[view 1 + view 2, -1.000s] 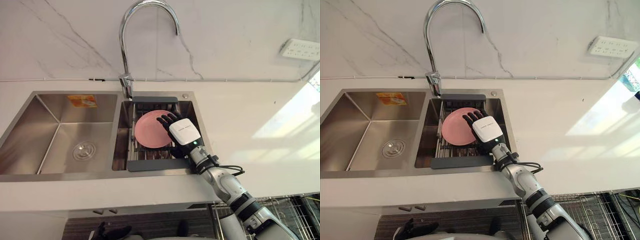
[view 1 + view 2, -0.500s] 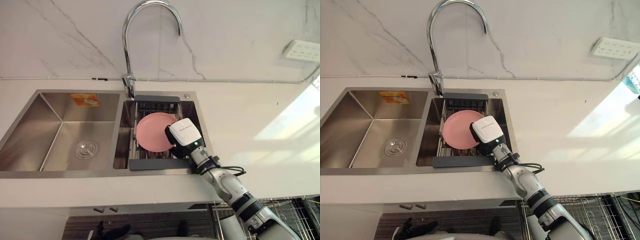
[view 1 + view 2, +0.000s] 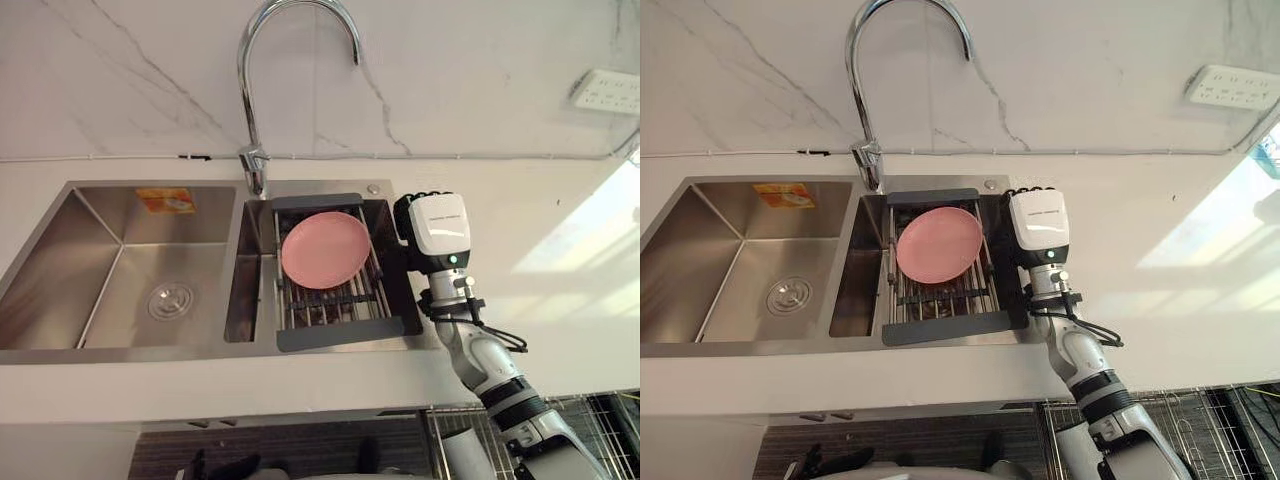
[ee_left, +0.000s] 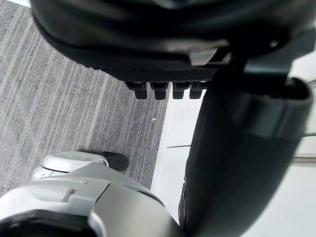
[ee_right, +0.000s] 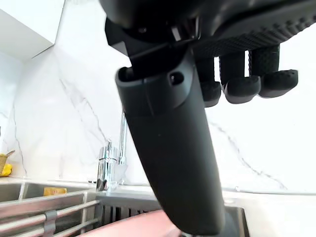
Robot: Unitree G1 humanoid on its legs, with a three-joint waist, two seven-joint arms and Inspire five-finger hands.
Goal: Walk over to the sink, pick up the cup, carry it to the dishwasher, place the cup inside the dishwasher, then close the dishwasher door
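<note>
Left eye view: beside the sink point(image 3: 110, 215), the right hand point(image 3: 438, 225) is hovering, curled and empty; reaching in carelessly risks tipping the pink plate point(image 3: 326, 248).

A white marble wall with thin grey veins point(image 3: 480, 60) rises behind a smooth white countertop point(image 3: 530, 195). A white rectangular socket plate point(image 3: 606, 90) is fixed to the wall at the far right. A tall chrome gooseneck tap point(image 3: 247, 90) stands before the wall, its spout arching to the right. A broad patch of bright daylight point(image 3: 585, 240) lies across the right side of the countertop, and the left wrist view looks down on a grey floor with fine lighter stripes point(image 4: 59, 108).
</note>
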